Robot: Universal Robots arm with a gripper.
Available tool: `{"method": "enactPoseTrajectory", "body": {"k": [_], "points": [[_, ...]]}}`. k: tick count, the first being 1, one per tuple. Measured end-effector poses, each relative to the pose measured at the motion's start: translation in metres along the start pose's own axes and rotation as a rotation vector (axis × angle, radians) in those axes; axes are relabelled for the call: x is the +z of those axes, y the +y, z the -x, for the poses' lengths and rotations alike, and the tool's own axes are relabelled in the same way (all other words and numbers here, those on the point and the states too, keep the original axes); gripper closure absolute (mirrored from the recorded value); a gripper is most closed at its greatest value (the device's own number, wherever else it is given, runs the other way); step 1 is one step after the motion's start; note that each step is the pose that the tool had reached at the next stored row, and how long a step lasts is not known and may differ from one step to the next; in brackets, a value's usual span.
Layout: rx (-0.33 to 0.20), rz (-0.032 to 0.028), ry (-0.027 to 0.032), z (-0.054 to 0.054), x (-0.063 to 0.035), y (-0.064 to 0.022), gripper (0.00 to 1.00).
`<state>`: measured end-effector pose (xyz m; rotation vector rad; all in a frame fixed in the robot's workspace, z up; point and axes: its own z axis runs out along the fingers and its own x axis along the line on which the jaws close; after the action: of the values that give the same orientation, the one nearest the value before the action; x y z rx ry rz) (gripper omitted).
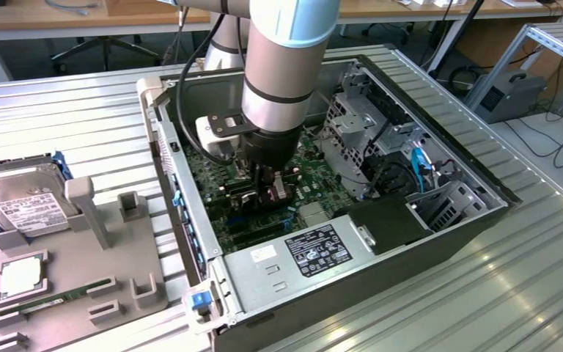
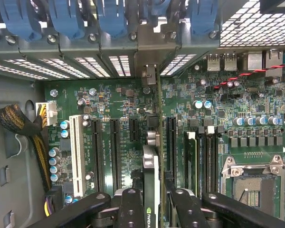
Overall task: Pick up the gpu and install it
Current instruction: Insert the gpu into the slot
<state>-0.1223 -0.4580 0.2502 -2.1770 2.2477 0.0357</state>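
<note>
In the exterior view, the arm is reaching down into the open computer case [image 1: 457, 220], its gripper [image 1: 267, 192] hanging low over the motherboard [image 1: 225, 192] and clamping the gpu [image 1: 276, 192] edge-on between its fingers. A hard drive [image 1: 23, 202] is lying on the grey tray [image 1: 115, 293] at the exterior view's left, outside the case. In the wrist view, the gripper [image 2: 152, 202] is pinching the gpu [image 2: 151, 175] upright, the card standing over the motherboard [image 2: 123, 102] between the black expansion slots [image 2: 115, 152], its metal bracket [image 2: 149, 54] sitting against the rear slot openings.
</note>
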Motion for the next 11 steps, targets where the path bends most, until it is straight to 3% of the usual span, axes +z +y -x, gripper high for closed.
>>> {"method": "enactPoseTrajectory", "body": {"k": [3, 4, 7, 9, 11], "points": [[0.001, 0.0004, -0.0010, 0.000, 0.0002, 0.0003, 0.73], [0.000, -0.0003, -0.0004, 0.000, 0.0002, 0.0001, 0.66], [0.000, 0.0002, 0.0004, 0.000, -0.0018, 0.0000, 0.66], [0.000, 0.0000, 0.0000, 0.000, -0.0105, 0.0001, 0.66], [0.000, 0.0000, 0.0000, 0.001, -0.0272, 0.0002, 0.66]]}}
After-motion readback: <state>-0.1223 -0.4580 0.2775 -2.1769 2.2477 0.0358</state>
